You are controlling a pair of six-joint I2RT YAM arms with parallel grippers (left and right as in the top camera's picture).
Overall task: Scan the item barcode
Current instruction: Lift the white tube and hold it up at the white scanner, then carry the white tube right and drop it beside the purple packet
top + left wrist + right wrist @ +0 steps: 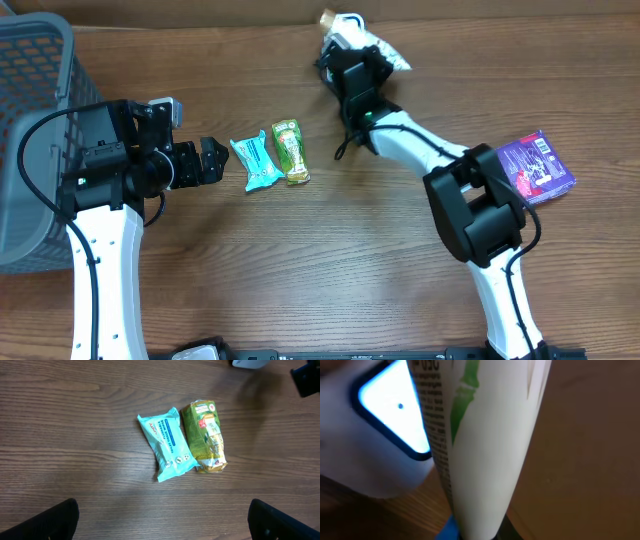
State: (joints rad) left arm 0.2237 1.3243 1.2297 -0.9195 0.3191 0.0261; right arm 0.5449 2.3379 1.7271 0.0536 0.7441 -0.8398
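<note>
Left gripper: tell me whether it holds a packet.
No, the left gripper stands open and empty; the teal packet and green packet lie on the table ahead of it.

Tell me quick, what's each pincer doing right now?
Left pincer: open, holding nothing.
Right pincer: shut on the white packet with green print.

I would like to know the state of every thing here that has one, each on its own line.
left pincer, open, holding nothing
right pincer, shut on white packet
white packet, held in front of scanner
scanner, window lit
blue packet, lying flat
green packet, lying flat beside blue packet
purple packet, lying flat
</note>
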